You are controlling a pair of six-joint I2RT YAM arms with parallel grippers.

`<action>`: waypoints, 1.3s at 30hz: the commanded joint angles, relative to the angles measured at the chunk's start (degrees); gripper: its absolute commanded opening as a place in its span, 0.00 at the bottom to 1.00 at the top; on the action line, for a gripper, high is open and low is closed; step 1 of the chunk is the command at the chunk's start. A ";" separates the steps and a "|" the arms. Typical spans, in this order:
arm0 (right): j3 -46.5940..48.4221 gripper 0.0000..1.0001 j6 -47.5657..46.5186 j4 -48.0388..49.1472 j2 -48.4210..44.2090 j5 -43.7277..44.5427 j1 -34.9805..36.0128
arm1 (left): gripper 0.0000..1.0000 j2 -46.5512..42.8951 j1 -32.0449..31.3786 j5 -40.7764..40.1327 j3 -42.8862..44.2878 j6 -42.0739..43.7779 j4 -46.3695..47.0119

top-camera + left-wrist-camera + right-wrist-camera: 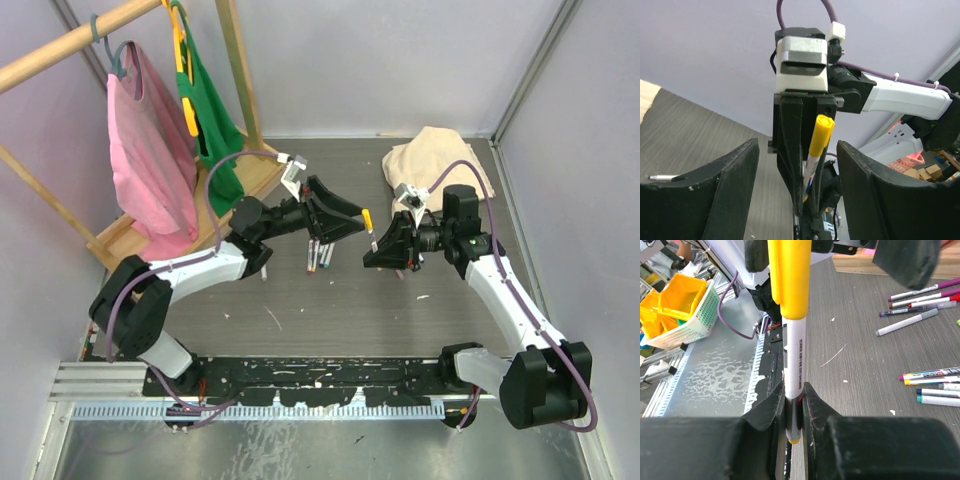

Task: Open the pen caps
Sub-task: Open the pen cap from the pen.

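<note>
The right gripper (794, 390) has its two fingers pressed together on the lower part of a white pen barrel (794, 355) and holds it up above the table. The yellow cap (789, 275) sits on the far end of this barrel and is not pulled off. It points toward the left gripper (797, 142). The fingers of that one stand wide apart, one on each side of the cap, and hold nothing. In the left wrist view the cap shows in the gap between them and touches neither finger.

Under the two grippers, on the dark grey wood-grain table (300, 320), several other pens (920, 302) lie loose in small groups. Their own caps (947, 285) are on them: purple, red and blue are among the colours.

At the far right of the table there is a crumpled beige cloth (430, 160). At the far left stands a wooden rack (130, 235) with a pink garment (150, 170) and a green garment (215, 130) on hangers. The walls (400, 60) around are pale lilac. Along the near edge runs a scratched metal plate (300, 450), and the right wrist view shows a yellow bin (675, 300) in a white basket beyond it.
</note>
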 commanded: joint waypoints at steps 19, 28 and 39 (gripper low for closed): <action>1.35 0.01 -0.92 0.33 -0.90 -1.12 0.14 | 0.28 9.96 -2.51 5.99 8.94 -13.69 20.64; 1.64 0.27 -1.12 -0.38 -1.10 0.76 0.16 | 0.00 8.97 -2.48 4.13 7.46 -11.93 20.52; 0.81 0.53 0.37 1.86 -4.72 10.47 0.16 | 0.00 2.69 -5.00 -8.41 -0.88 1.23 8.76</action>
